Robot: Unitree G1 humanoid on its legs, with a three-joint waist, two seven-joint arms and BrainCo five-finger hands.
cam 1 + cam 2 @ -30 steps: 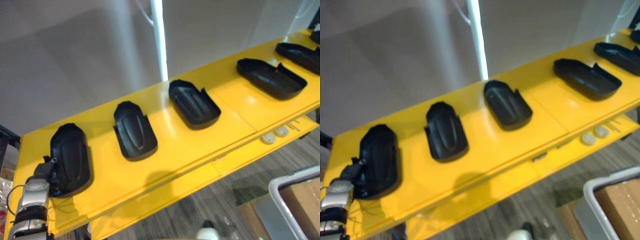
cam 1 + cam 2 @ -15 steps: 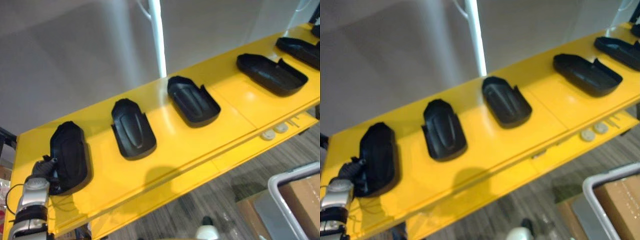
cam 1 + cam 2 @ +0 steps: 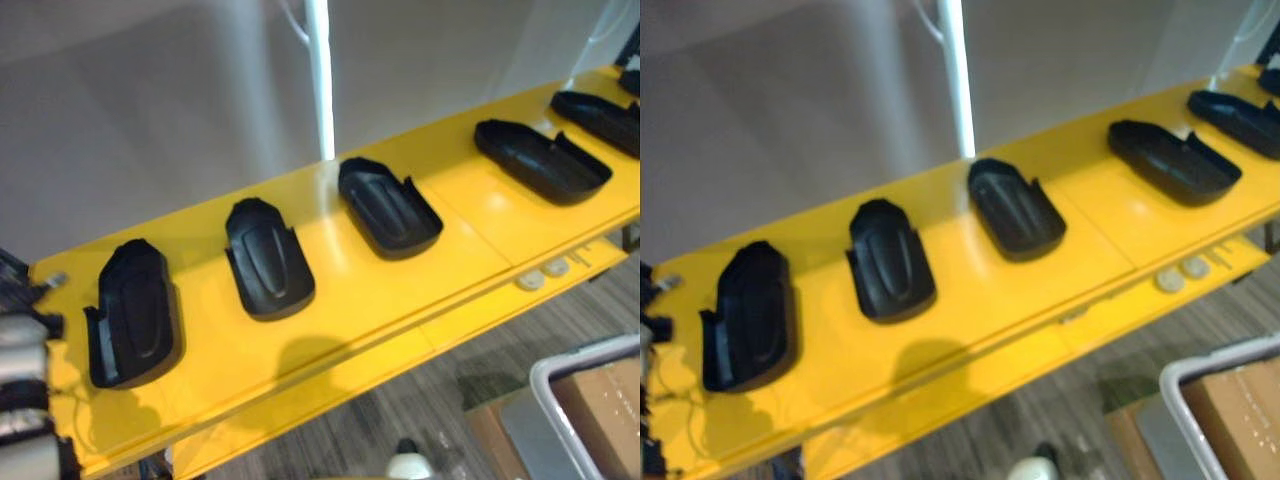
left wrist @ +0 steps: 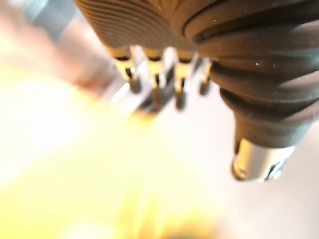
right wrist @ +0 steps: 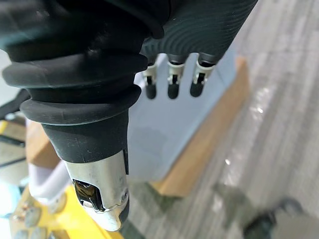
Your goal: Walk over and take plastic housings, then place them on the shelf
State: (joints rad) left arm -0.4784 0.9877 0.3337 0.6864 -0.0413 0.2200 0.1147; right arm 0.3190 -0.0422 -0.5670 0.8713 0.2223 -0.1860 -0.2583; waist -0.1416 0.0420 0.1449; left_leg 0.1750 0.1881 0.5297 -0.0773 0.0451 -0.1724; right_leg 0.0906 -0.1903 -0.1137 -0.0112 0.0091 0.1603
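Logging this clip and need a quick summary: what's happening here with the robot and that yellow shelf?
A row of black plastic housings lies on the yellow shelf. The left robot hand is over the shelf's left end, fingers straight and holding nothing; the leftmost housing lies apart from it. The right robot hand hangs over the floor, fingers relaxed, also empty. Neither hand carries a housing at this moment.

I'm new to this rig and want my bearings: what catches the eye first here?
A bright yellow shelf runs slantwise across the head views, carrying a row of black plastic housings set apart from one another. At the shelf's left end, the left hand is beside the leftmost housing but apart from it, fingers relaxed and holding nothing.
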